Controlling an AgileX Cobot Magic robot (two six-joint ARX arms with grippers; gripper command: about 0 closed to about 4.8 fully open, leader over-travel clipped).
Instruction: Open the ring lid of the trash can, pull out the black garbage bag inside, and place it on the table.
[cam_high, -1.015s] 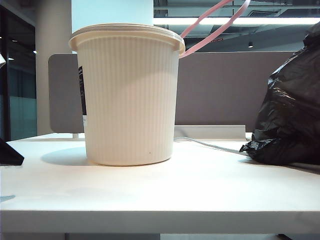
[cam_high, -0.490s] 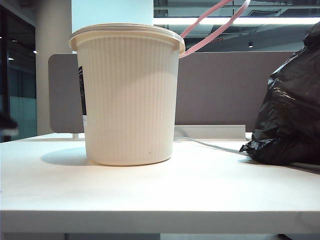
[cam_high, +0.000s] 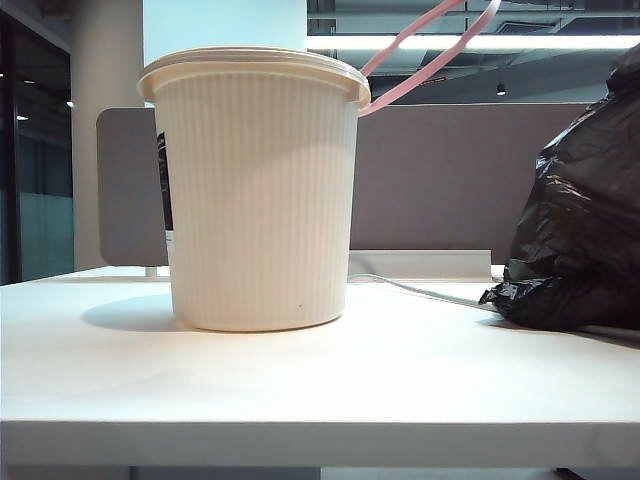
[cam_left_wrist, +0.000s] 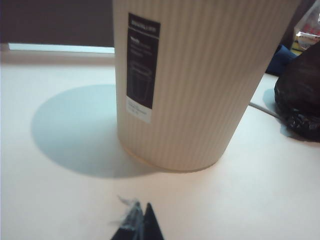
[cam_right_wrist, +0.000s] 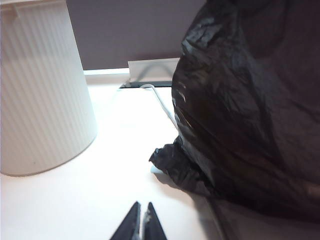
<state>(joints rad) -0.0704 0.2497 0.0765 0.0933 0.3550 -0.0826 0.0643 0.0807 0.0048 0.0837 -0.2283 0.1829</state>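
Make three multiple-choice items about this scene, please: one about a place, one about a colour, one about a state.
1. Where is the black garbage bag?
A. inside the trash can
B. on the table, right of the trash can
C. on the floor

2. What colour is the ring lid?
A. pink
B. green
C. blue

3. How are the left gripper and right gripper?
A. both open
B. both shut, empty
C. both holding the bag

Answers: 1 B, the bag rests on the table beside the trash can. 2 A, the raised hoop is pink. 3 B, the jaws meet, holding nothing.

Bright overhead light, soft shadow beside the trash can, mild blur.
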